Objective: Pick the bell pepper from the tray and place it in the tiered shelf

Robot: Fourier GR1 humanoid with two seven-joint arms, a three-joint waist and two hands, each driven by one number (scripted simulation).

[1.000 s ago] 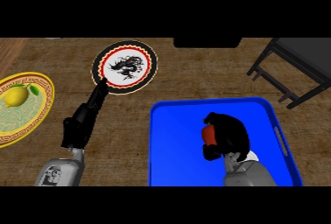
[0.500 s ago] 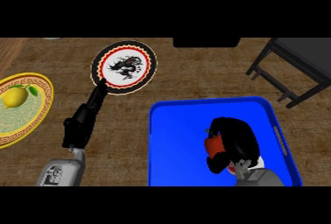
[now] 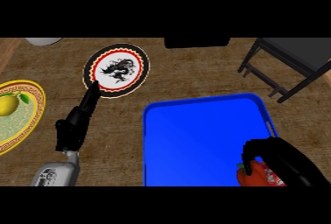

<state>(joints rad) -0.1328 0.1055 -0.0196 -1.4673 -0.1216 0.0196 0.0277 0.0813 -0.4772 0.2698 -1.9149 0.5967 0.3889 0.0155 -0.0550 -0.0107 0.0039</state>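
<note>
Pepper (image 3: 255,176), red, sits at the tray's (image 3: 194,131) lower right corner, with the right hand (image 3: 284,159) curled round it from above. Left hand (image 3: 77,124) lies on the counter (image 3: 194,74) left of the tray, fingers straight, tips at a black plate (image 3: 116,70). Shelf (image 3: 291,61) stands upper right; a lemon (image 3: 6,105) lies on a yellow plate (image 3: 29,127) far left.

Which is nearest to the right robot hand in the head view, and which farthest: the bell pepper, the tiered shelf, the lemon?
From the right robot hand:
1. Bell pepper, in its curled fingers, tray's lower right.
2. Tiered shelf, upper right.
3. Lemon, far left, on a yellow plate.
</note>
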